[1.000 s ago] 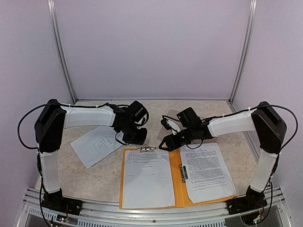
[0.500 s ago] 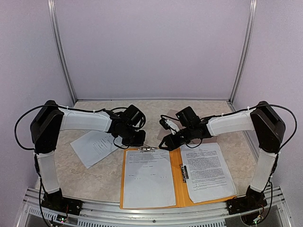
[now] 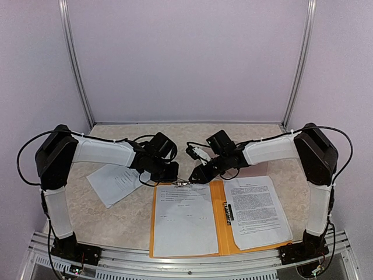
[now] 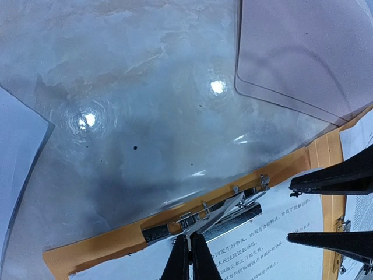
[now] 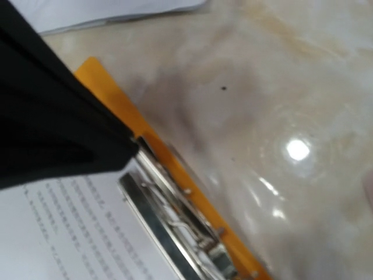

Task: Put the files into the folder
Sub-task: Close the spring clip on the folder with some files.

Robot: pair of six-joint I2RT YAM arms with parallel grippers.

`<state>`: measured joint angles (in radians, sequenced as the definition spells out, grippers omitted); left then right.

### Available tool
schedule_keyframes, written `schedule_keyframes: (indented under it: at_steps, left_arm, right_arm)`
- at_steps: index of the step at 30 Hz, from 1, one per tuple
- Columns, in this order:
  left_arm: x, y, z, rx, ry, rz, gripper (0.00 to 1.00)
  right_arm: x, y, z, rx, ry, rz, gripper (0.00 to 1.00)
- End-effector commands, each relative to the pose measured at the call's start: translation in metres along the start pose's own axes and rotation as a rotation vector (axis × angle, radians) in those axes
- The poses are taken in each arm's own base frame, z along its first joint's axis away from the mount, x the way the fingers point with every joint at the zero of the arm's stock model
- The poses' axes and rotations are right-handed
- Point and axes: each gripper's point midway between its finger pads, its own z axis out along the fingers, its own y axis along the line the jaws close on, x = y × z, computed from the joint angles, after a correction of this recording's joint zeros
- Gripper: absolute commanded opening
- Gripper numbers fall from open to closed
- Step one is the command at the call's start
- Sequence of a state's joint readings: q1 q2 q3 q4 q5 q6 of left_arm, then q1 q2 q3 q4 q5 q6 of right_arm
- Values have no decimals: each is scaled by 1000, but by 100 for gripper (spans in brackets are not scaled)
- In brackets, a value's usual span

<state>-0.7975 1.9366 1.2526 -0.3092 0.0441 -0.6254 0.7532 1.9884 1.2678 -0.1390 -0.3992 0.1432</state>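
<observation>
The left tool [image 4: 189, 259] is pressed together at the folder's [image 3: 217, 221] metal clip [image 4: 204, 219]. Beside it, the right tool [image 4: 289, 213] stands spread over the clipped sheet [image 3: 183, 219]. A second sheet [image 3: 256, 210] lies base-side of the right tool. A third sheet [image 3: 116, 182] lies on the bench [image 3: 116, 227] under the left tool's arm. These files look light, limp and slippery, best pinched at a free edge.
</observation>
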Motion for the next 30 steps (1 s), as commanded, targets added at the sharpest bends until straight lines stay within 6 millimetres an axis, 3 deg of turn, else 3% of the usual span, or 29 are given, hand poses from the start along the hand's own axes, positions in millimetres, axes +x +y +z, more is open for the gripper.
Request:
schedule_keyframes:
  at_steps: [1,13,22,30]
  left_arm:
    - [51,29,17,-79,164,-20,0]
    - [52,33,14,-88,168,-30,0]
    - [52,34,14,-86,168,-28,0]
    - [53,34,14,-72,172,-37,0]
  right_arm:
    - [10,8,13,-25,59,-28,29]
    - [17,9,20,-6,93,-70,26]
    - [7,5,14,30,57,-212,56]
    - [18,6,26,-17,75,-337,60]
